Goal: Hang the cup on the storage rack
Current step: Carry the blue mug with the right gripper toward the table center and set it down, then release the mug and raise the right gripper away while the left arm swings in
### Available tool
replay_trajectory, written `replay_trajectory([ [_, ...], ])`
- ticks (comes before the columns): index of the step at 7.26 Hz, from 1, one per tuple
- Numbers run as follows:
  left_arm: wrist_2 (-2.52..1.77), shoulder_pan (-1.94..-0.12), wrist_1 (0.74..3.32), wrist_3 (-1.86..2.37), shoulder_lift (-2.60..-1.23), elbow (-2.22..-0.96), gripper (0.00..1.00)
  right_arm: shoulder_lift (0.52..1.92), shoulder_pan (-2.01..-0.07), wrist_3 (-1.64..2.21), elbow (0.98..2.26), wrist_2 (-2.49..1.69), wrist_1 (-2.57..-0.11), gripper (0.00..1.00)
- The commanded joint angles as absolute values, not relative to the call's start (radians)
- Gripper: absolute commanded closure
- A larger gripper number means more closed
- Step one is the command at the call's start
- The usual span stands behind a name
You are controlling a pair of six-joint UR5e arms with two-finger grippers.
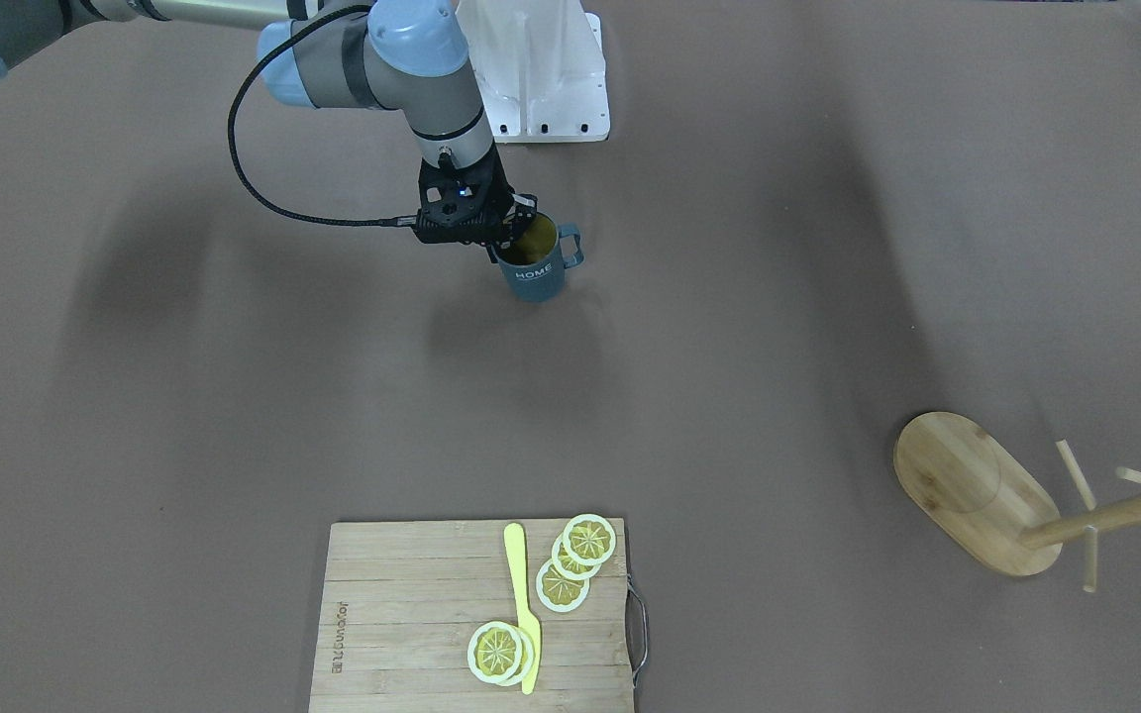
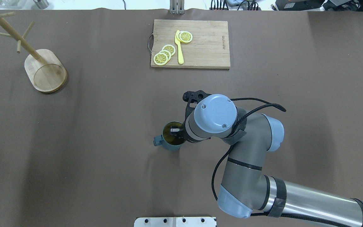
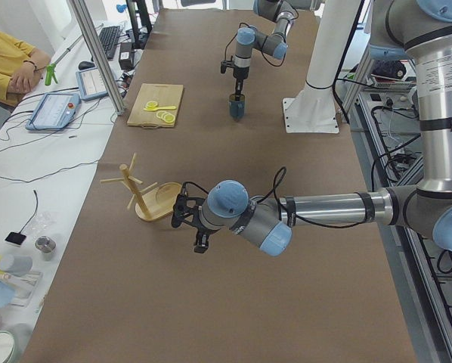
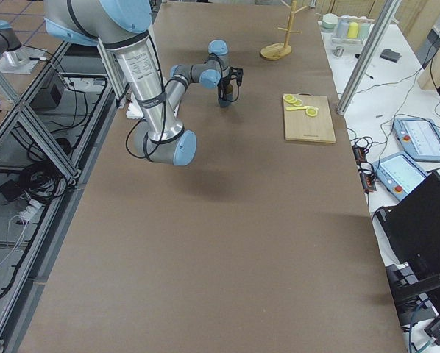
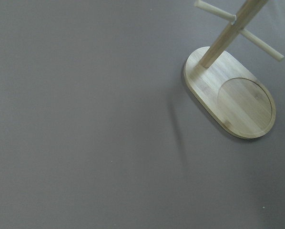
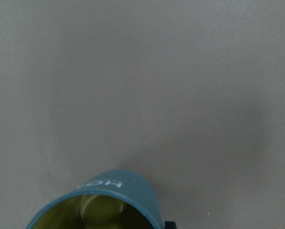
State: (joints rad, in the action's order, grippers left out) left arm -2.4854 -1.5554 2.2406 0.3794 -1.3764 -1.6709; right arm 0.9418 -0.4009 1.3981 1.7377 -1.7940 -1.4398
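Cup [image 1: 536, 269] sits upright directly beneath the right pincer [image 1: 511, 233], which is clamped on its rim wall: one finger inside the yellow interior, one outside, with the loop handle on the side away from the pincer. Cannot tell whether its base touches the surface [image 1: 778, 297]. Left pincer [image 3: 201, 243] hangs near the storage rack [image 5: 233, 95], which stands on the surface well apart from the right pincer; the left pincer's fingers are apart.
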Motion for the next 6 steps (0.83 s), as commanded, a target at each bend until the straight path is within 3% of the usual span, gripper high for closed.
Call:
replay_trajectory([
  [1,-2.511,-1.549,2.243,0.428,-1.411,-1.674,0.02,0.940,-0.399,1.396,1.732,-1.790,-1.448,0.00],
  [4,-2.537,-1.378,2.437,0.774,-1.518,-1.678,0.02,1.032,-0.525,1.376,1.842,-1.900,-1.448,0.00],
  [6,-2.519,-1.225,2.470,0.932,-1.578,-1.783,0.03,1.150,-0.685,1.199,1.871,-2.014,-1.448,0.00],
])
